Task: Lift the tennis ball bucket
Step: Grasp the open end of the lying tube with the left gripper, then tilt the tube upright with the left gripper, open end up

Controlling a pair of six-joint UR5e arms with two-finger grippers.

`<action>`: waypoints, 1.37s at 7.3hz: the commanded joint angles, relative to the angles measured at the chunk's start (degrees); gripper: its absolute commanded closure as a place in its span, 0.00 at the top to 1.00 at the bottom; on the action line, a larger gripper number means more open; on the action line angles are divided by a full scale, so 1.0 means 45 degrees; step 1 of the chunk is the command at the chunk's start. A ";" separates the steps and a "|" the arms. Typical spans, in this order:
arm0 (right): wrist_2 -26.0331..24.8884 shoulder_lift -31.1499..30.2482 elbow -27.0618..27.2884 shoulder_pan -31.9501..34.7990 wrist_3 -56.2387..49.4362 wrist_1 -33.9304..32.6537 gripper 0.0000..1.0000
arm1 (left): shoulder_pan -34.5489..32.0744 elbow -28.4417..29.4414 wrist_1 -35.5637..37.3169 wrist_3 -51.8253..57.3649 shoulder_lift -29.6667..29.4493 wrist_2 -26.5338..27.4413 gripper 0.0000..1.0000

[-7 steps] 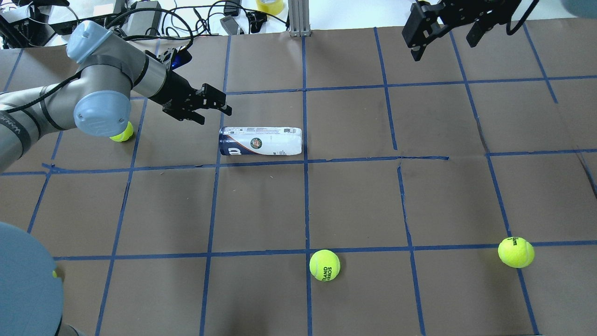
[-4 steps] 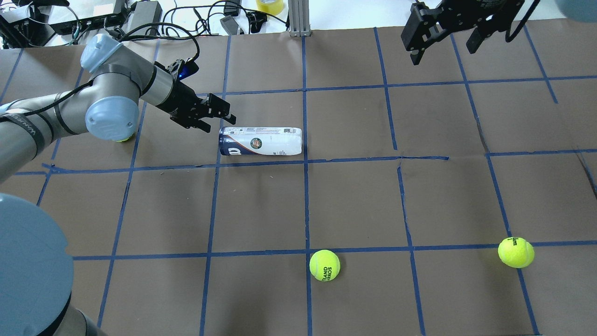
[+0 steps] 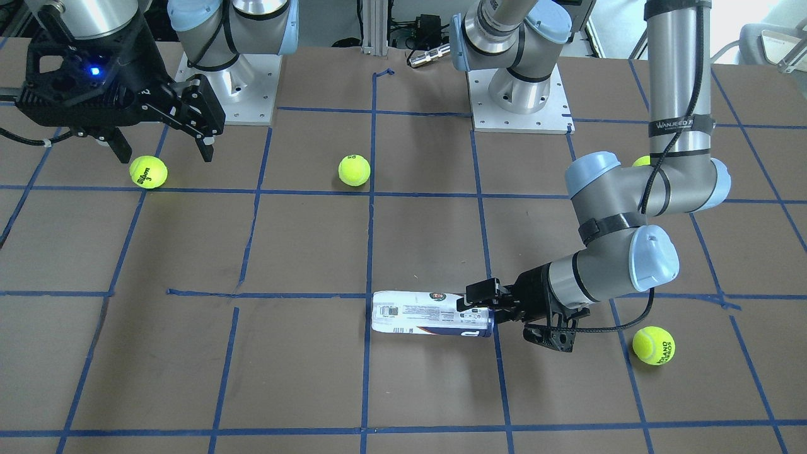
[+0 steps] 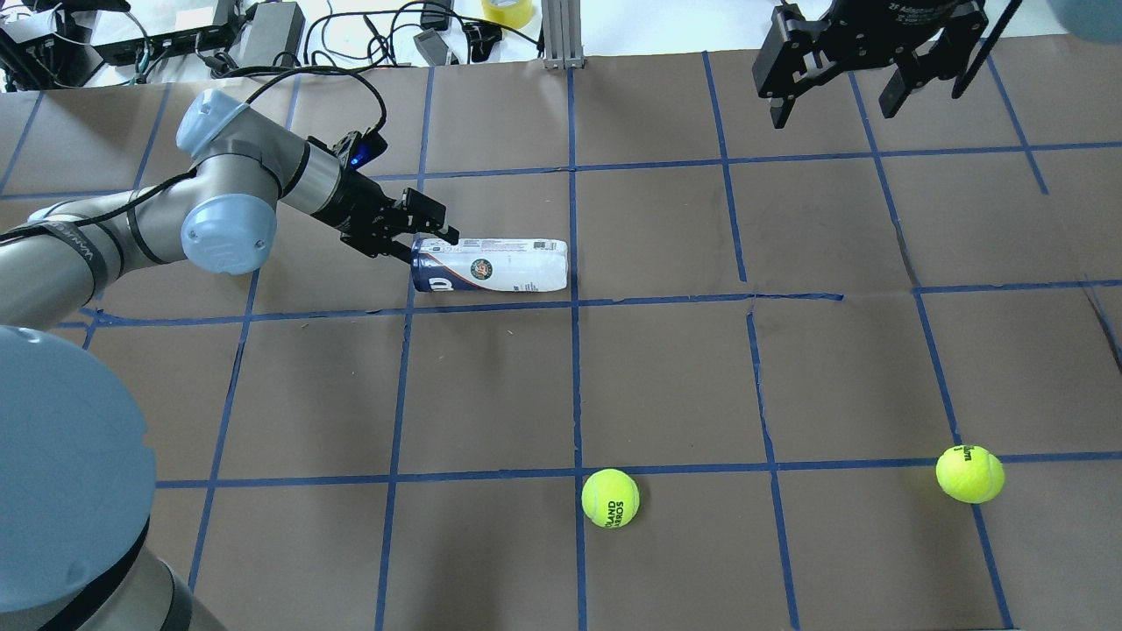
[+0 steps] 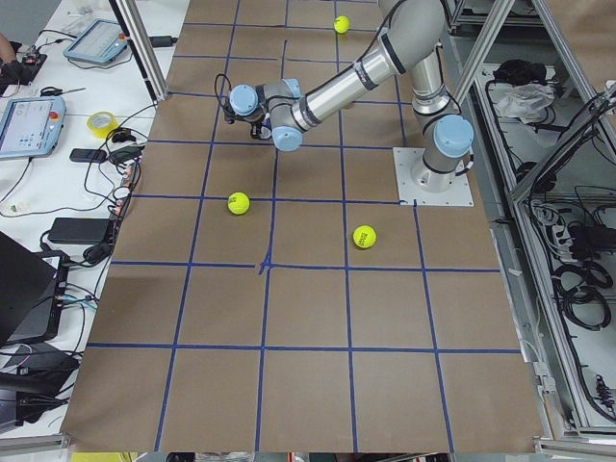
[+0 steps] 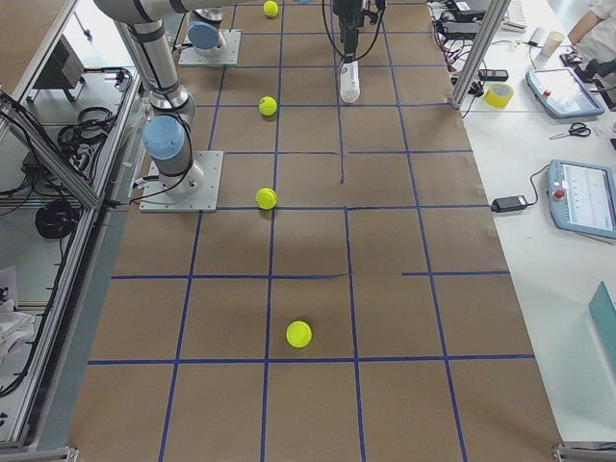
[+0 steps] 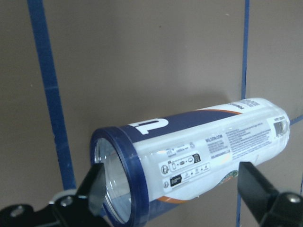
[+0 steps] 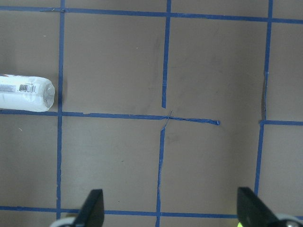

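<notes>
Lying sideways on the table point(image 4: 666, 377), the tennis ball bucket point(image 4: 491, 265) had its navy rim between the spread fingers point(image 7: 253, 185) of my left gripper point(image 3: 479, 304); I judged sliding deeper before squeezing gently would steady it.

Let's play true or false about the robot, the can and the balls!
1. The can lies on its side on the table. True.
2. The left gripper is squeezed shut on the can. False: it is open, with a finger on each side of the can's navy end.
3. The right gripper holds a ball. False: it is open and empty, far from the can.
4. Loose balls lie on the table. True.
</notes>
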 commanded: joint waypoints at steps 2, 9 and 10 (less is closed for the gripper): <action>0.0045 0.0028 0.0001 0.0000 0.0107 0.0001 1.00 | 0.0000 -0.0218 0.0008 -0.0096 -0.0041 -0.0031 0.19; 0.0025 0.0028 0.0098 0.0000 0.0107 0.0079 1.00 | -0.0350 0.2492 -0.1628 -0.3451 0.0680 0.1507 0.00; 0.0025 0.0009 0.0098 0.0000 0.0107 0.0079 1.00 | -0.0661 0.2961 -0.1710 -0.3997 0.0933 0.2208 0.00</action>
